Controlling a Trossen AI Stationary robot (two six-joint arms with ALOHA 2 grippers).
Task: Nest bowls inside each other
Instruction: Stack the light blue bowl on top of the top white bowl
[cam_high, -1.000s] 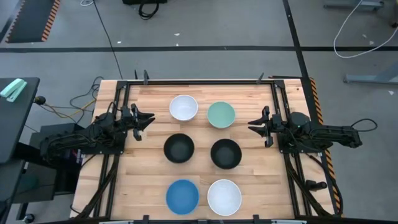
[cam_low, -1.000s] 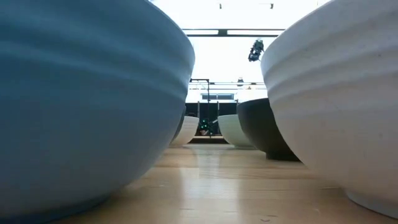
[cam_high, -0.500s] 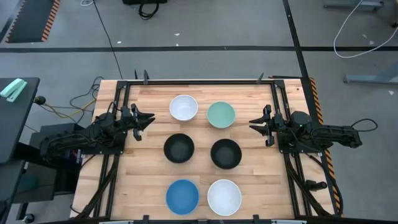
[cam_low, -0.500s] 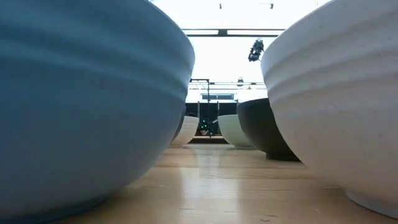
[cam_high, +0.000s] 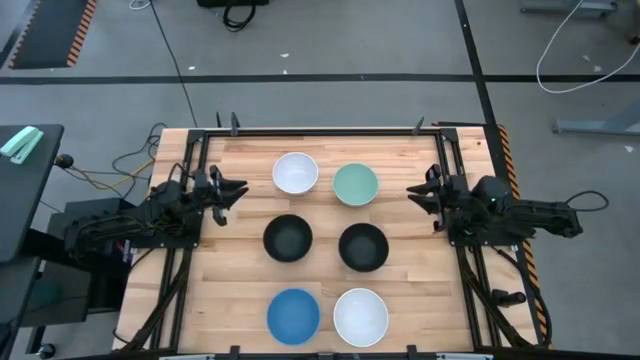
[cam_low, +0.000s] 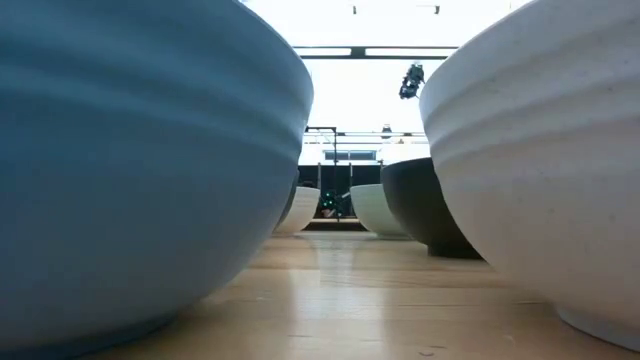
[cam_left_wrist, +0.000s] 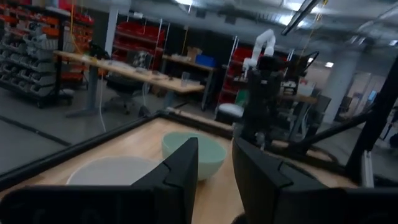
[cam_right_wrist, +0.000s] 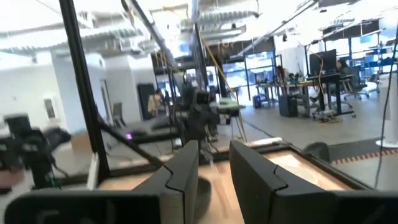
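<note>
Six bowls stand apart on their bases in two columns on the wooden table. At the far end are a white bowl and the mint green bowl. Two black bowls stand mid-table. The blue bowl and another white bowl are nearest. My left gripper hovers open at the table's left edge, pointing right. Its wrist view shows the mint bowl and the white bowl past its fingers. My right gripper hovers open at the right edge, pointing left.
Black frame rails run along the table's left and right sides under both arms. In the low view the blue bowl and the near white bowl fill the foreground, with a lane of bare wood between them.
My right gripper has drawn back a little toward the table's right edge. The bowls have stayed where they were.
</note>
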